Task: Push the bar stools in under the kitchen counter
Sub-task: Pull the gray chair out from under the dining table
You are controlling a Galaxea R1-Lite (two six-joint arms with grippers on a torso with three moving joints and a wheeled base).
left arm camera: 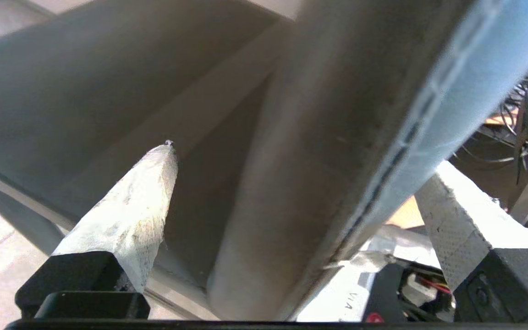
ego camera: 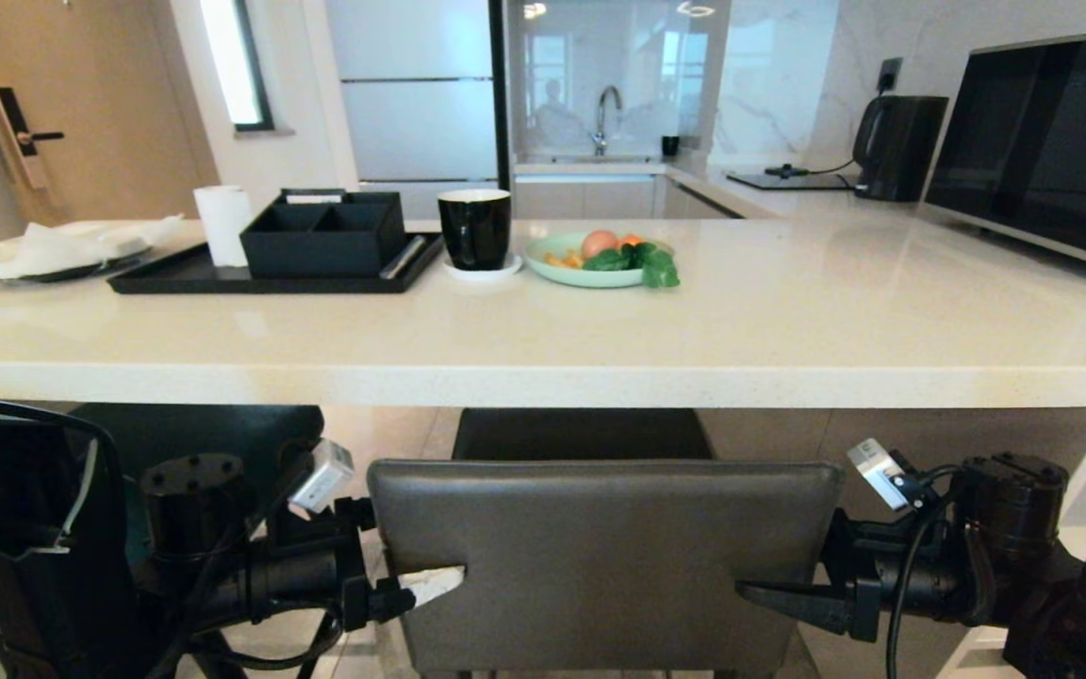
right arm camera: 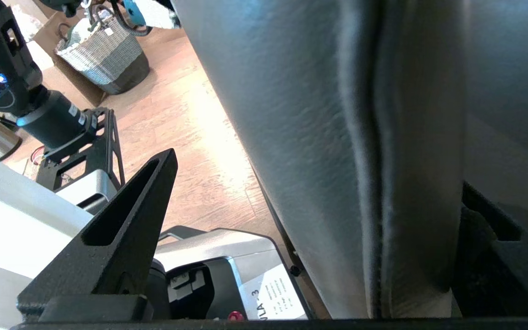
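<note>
Broadly, item one: kitchen counter (ego camera: 543,349), a long thick slab, cream, glossy, stone-speckled, square-edged, running right across the room at the robot's front. Item two: grey bar stool (ego camera: 604,556), boxy, dark leather with a faint grain and a stitched seam down its edge; its seat already reaches under the slab's front edge, while the upright back stands proud of it on the robot's side. Judged partly in, with a last shove left to do. Item three: teal bar stool (ego camera: 213,438), to the robot's left, rounded and smooth; only its dark seat and part of its back show below the slab, so how far in it sits cannot be told. Item four: left gripper (ego camera: 430,585), spread wide, straddling the grey back's left edge, one cloth-wrapped white finger in front of the leather, the other behind; contact cannot be confirmed. Item five: right gripper (ego camera: 774,596), likewise spread wide at the right edge, black hollow wedge-shaped fingers either side of the padding, clamping nothing. Small goods on the slab: black tray (ego camera: 175,280), black glossy cup (ego camera: 475,228), pale green plate (ego camera: 581,273) of food.
</note>
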